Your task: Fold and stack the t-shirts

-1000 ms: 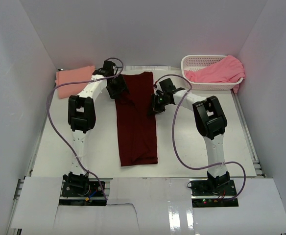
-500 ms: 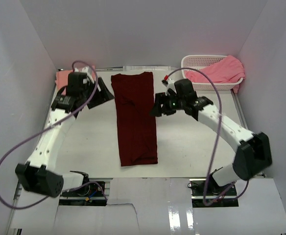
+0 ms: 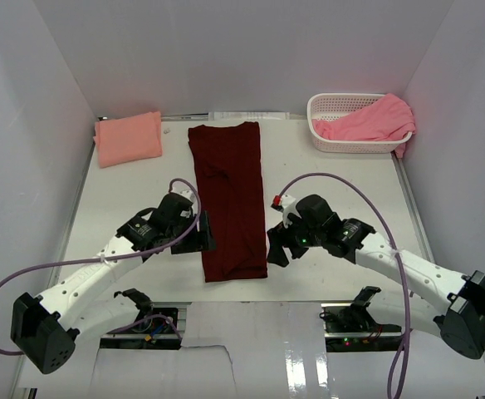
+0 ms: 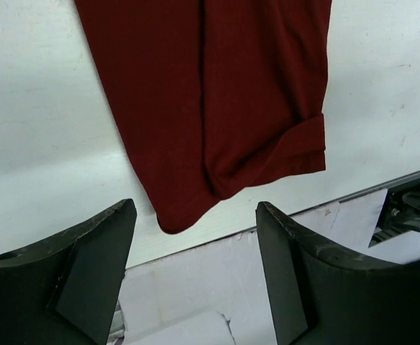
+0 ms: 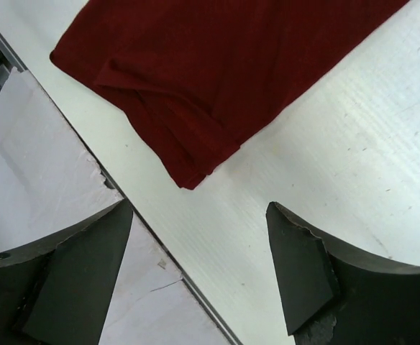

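The dark maroon t-shirt (image 3: 230, 199) lies flat as a long narrow strip down the middle of the table, its hem end nearest the arms. My left gripper (image 3: 203, 238) hovers open just left of that near end; in the left wrist view the maroon t-shirt's (image 4: 217, 93) lower corner shows ahead of the left gripper (image 4: 195, 215). My right gripper (image 3: 277, 247) hovers open just right of the same end, and the maroon t-shirt's (image 5: 217, 72) corner lies ahead of the right gripper (image 5: 199, 212). Neither gripper holds anything. A folded salmon-peach t-shirt (image 3: 128, 138) rests at the far left.
A white lattice basket (image 3: 334, 100) at the far right holds a crumpled pink t-shirt (image 3: 369, 121) that spills over its rim. The white table (image 3: 143, 191) ends just behind both grippers, where paper-covered panels begin. Purple cables loop from both arms.
Both arms have drawn back from the shirt's far half to its near end. The right gripper, shut a second ago, has opened. The shirt itself has not moved.
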`<state>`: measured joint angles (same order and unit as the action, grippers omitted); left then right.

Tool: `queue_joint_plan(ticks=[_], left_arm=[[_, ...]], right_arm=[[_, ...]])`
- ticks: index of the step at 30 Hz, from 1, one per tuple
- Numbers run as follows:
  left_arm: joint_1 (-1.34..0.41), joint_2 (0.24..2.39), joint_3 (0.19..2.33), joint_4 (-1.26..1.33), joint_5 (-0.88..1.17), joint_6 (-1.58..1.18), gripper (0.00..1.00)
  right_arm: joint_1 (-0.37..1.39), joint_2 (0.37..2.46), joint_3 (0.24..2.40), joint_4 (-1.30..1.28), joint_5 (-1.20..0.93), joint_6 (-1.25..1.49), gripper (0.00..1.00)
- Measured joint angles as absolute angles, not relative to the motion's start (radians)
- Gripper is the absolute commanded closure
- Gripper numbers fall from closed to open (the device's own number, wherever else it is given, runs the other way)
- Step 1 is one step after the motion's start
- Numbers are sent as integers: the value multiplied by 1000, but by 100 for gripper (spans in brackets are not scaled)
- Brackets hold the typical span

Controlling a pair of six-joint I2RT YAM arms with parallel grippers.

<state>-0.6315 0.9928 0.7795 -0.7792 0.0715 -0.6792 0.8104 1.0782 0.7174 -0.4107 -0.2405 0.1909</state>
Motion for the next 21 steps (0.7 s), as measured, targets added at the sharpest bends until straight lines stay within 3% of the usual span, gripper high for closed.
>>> queue_joint_plan(ticks=[2, 4, 5, 7, 14, 21], left_arm=[[-652, 1000, 786, -768, 40, -673, 22], [-667, 1023, 793, -754, 19, -665, 23], [-673, 1037, 796, -749, 10, -659, 23], [-690, 1071, 798, -736, -10, -649, 23], [-707, 1187, 824, -713, -47, -637, 23], [-706, 1225, 800, -632, -12, -664, 23]], right_arm=[[813, 1054, 722, -409, -233, 148, 16], [813, 1067, 744, -418, -236, 112, 4], [813, 1087, 761, -420, -241, 91, 3], [814, 1134, 790, -418, -260, 50, 6], [827, 1334, 824, -369, -326, -16, 31], [834, 1446, 823, -323, -379, -26, 36]])
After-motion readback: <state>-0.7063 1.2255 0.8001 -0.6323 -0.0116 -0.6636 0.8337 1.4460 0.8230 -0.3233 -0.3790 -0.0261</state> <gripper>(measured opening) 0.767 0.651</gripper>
